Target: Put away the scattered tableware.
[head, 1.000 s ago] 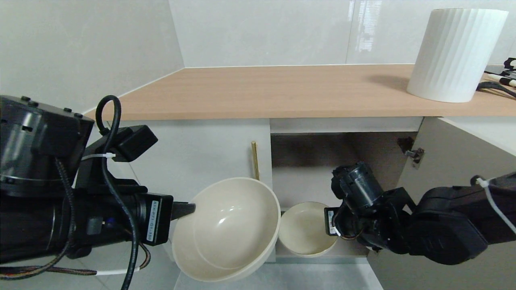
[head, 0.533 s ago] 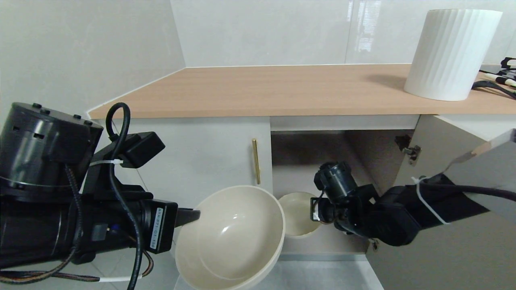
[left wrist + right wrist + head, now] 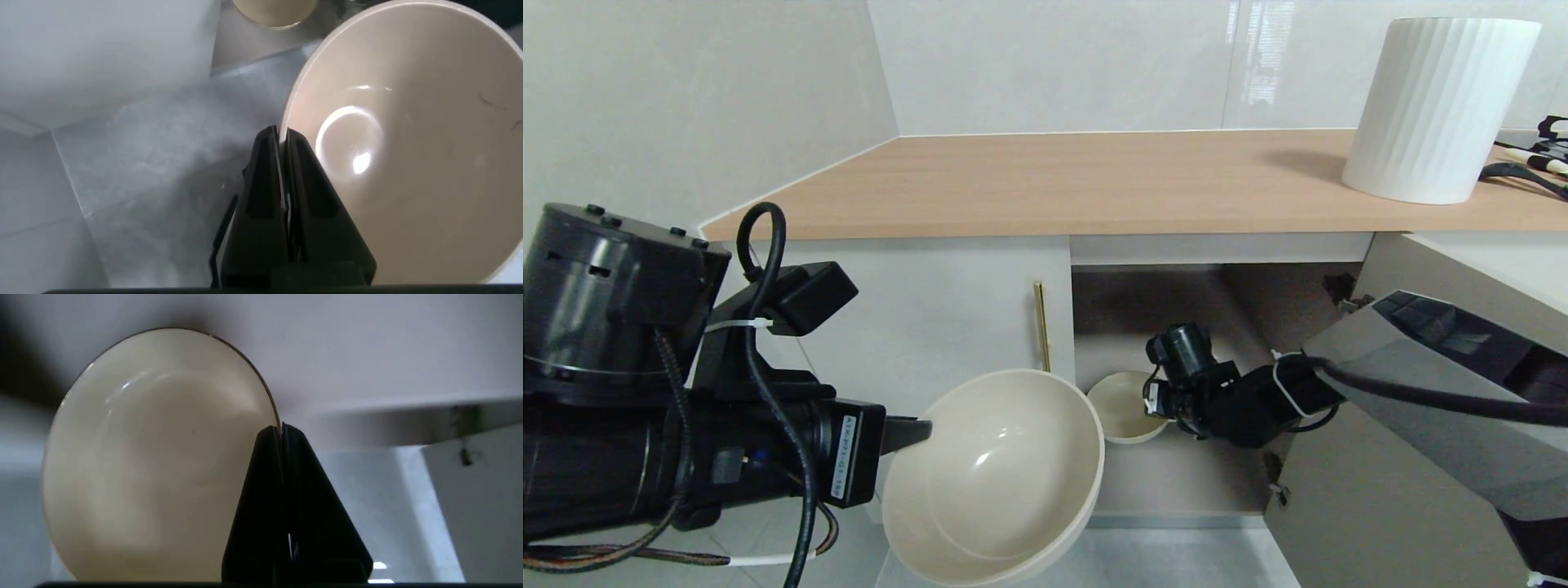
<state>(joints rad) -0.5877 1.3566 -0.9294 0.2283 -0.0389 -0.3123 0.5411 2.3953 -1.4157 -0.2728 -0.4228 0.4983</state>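
The left gripper (image 3: 916, 430) is closed on the near rim of a large bowl (image 3: 996, 478), with one finger set inside the wall and the other outside, as is seen close up in the left wrist view, where the left gripper (image 3: 283, 143) is pinched onto the cream rim of the large bowl (image 3: 409, 147). This bowl is held tilted, its opening turned up and toward the head camera, in front of the closed left cabinet door (image 3: 931, 310) and above the grey tiled floor (image 3: 1176, 559). The right gripper (image 3: 1153, 400) is likewise clamped on the rim of a small bowl (image 3: 1119, 404), and in the right wrist view its tip (image 3: 280, 437) is seen closed over the edge of that small bowl (image 3: 155, 449). The small bowl is held inside the open cabinet compartment (image 3: 1176, 482), low over its floor and tipped toward the opening; whether it touches the floor of the compartment cannot be told. The two bowls are near each other but apart. A slim brass handle (image 3: 1040, 327) is mounted on the closed door just beside the opening, and the right door (image 3: 1380, 531) is swung wide open. Above, a wooden countertop (image 3: 1054, 184) is seen, on which a white ribbed cylinder (image 3: 1437, 106) is stood at the right, with dark utensils (image 3: 1535, 159) lying beside it.
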